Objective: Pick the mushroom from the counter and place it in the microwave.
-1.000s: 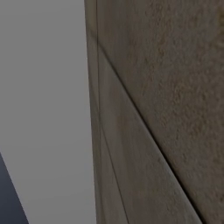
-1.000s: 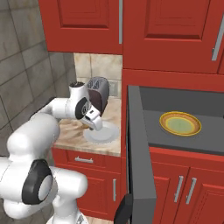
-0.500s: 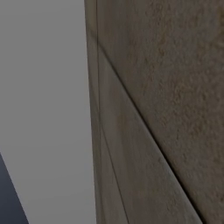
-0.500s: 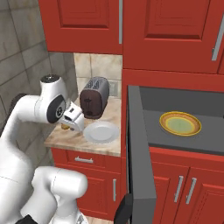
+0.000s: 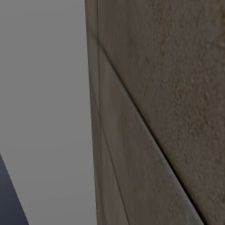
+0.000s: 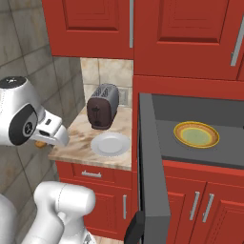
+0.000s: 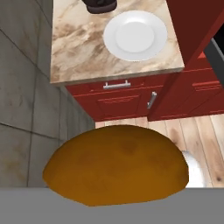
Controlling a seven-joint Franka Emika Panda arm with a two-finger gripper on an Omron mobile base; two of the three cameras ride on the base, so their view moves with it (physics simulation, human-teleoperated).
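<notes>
- Red cabinets [image 6: 176,33] and grey wall tiles [image 6: 24,57] frame a short stretch of marbled counter [image 6: 81,143], with wooden floor showing below it in the hand view.
- Close under the hand camera sits the mushroom [image 7: 116,166], its orange-brown cap bulking large in that view; in the right base view a sliver of orange [image 6: 41,143] peeks from under the hand, off the counter's left edge and above it.
- Clamped on the mushroom is how the gripper [image 6: 47,138] reads: the cap sits right at the fingers, lifted clear of the stone, though the fingertips themselves are hidden.
- On the counter behind it lie a white plate [image 6: 110,144] and, further back, a dark toaster [image 6: 102,106]; the two stand near each other but apart.
- To the right, the microwave [image 6: 200,138] stands with its door [image 6: 152,176] swung wide, and a yellow-green plate [image 6: 196,134] rests inside.
- Judged from this, the pick is done and the carry is in hand.
- Next the arm must swing right, pass the door's edge and the toaster, and lower the mushroom into the cavity before letting go.
</notes>
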